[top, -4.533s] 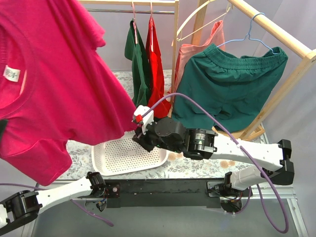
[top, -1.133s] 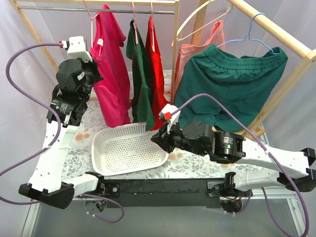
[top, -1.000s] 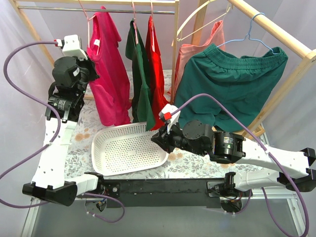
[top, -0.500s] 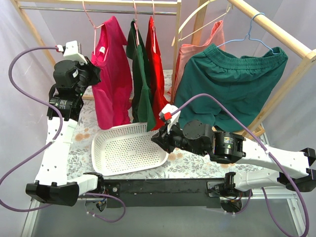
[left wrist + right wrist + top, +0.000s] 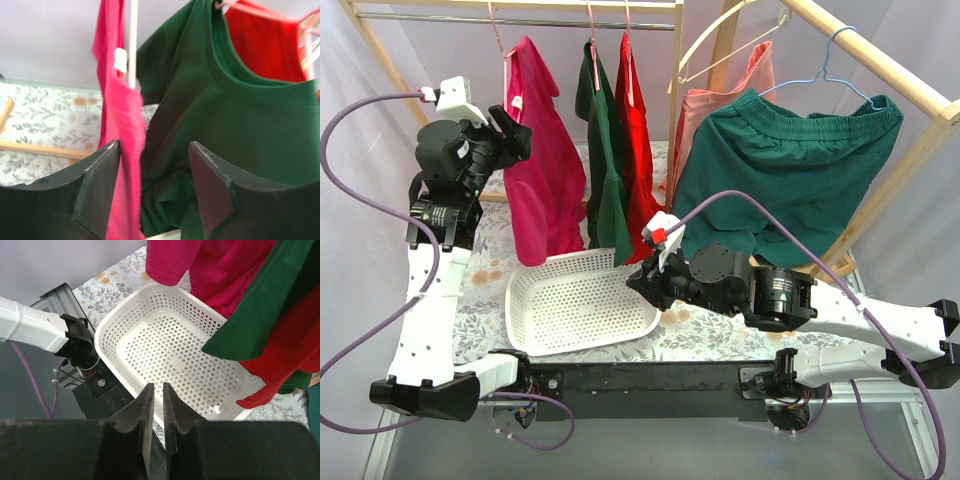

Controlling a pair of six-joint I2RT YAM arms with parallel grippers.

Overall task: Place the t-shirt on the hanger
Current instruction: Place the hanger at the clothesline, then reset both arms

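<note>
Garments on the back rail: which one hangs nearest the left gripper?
The magenta-pink t-shirt, leftmost on the rail, right beside the open left gripper; the dark green top and red garment hang farther right.

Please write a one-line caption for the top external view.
Magenta t-shirt hangs on its pink wire hanger; left hand open beside it, right hand near white basket.

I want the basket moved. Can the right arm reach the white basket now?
Probably yes. Its fingers hang closed well above the white basket, and nothing sits between them and it.
</note>
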